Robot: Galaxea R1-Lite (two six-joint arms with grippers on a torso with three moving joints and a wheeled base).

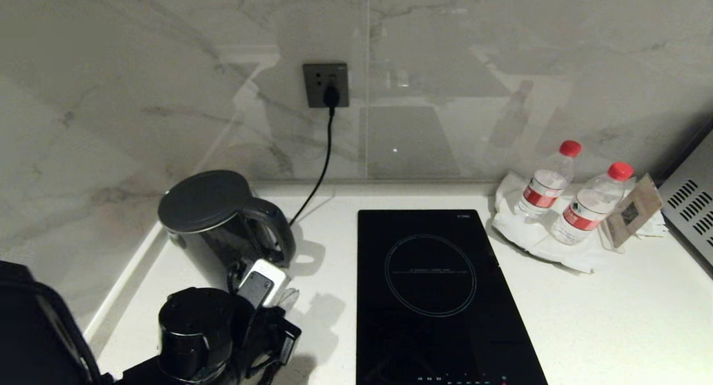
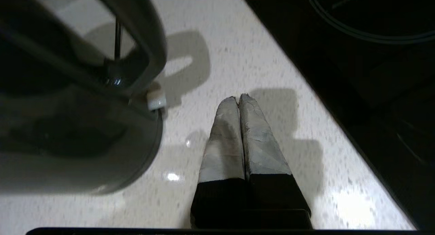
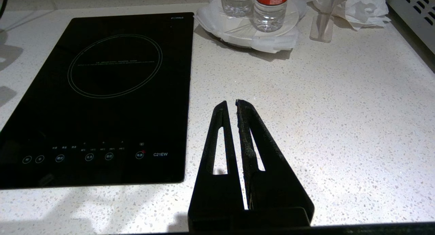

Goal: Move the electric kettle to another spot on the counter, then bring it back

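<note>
Electric kettle point(image 1: 214, 218): dk grey, lid on, upright on counter point(image 1: 613, 318), far-left corner, approx 9 o'clock of induction hob point(image 1: 440, 296); loop handle toward hob. Power cord point(image 1: 323, 162) runs up to wall socket point(image 1: 326, 85).
L gripper point(image 2: 238, 98): fingers point(image 2: 261, 139) pressed together, nothing held; over bare counter just beside kettle handle, not touching.
R gripper point(image 3: 230, 104): fingers together, empty; over counter at 3 o'clock of hob.
2 water bottles point(image 1: 574, 193), red caps, on white plate, far-right, approx 2 o'clock of hob.
</note>
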